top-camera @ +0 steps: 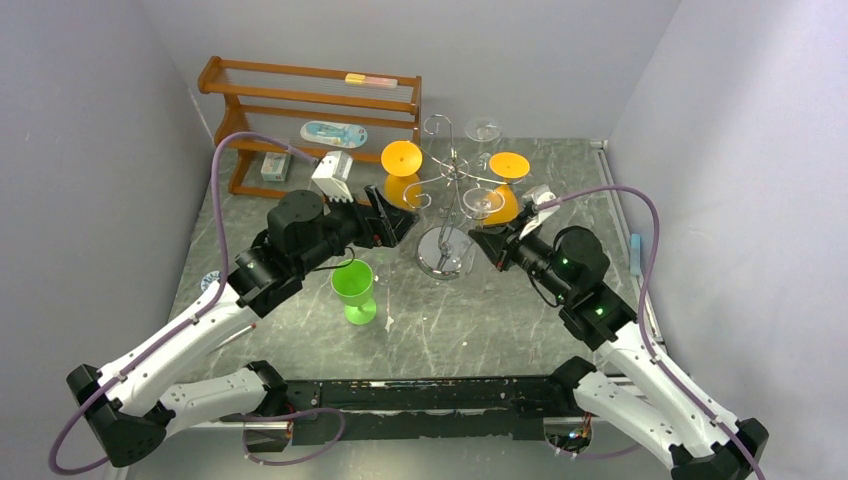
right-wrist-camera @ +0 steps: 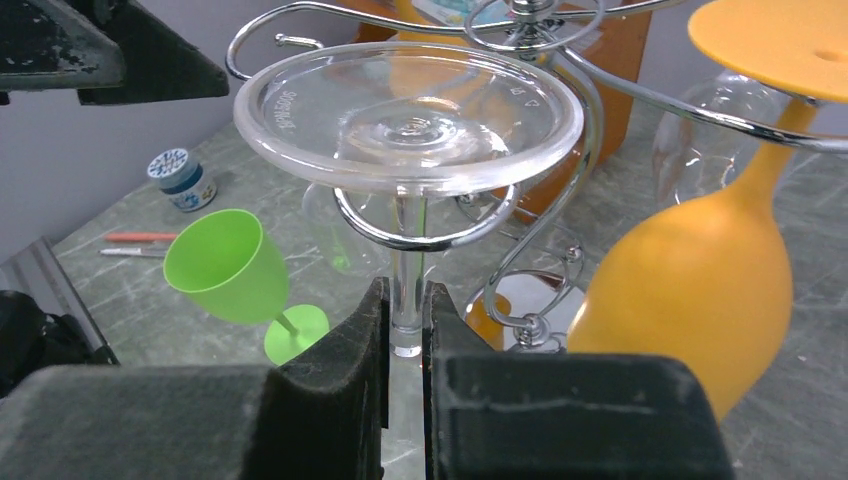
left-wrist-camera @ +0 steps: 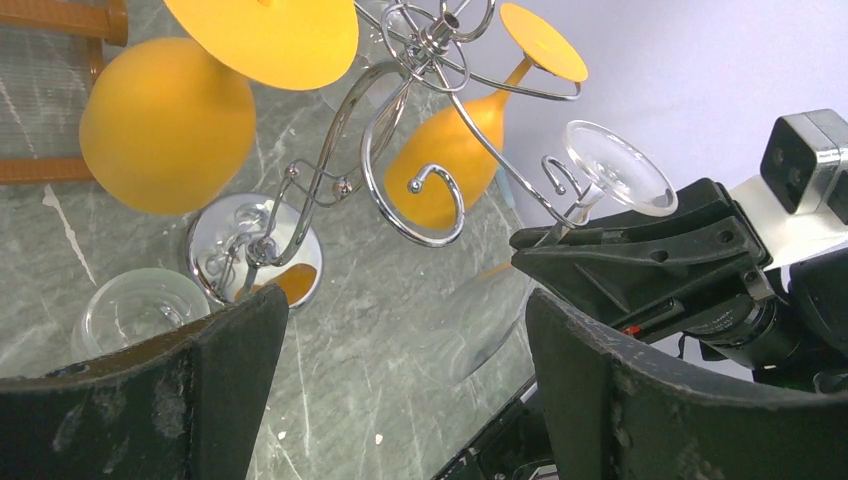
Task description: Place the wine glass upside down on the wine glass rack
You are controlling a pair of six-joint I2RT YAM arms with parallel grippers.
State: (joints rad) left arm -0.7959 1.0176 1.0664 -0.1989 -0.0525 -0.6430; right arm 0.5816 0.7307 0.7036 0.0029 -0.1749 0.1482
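Stem vertical inside wine glass rack (right-wrist-camera: 430, 238) curl, foot just above; right gripper (right-wrist-camera: 405, 320) clenched on clear wine glass (right-wrist-camera: 410, 115) stem; left gripper (left-wrist-camera: 400, 335) spread, empty.

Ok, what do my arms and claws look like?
Left arm and right arm: white lower links, black joints and wrists, a lilac cable looping along each. Green lights dot the right arm. Left claw and right claw: two scuffed black wedge fingers.

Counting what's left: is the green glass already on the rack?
No, the green glass stands upright on the table, clear of the rack.
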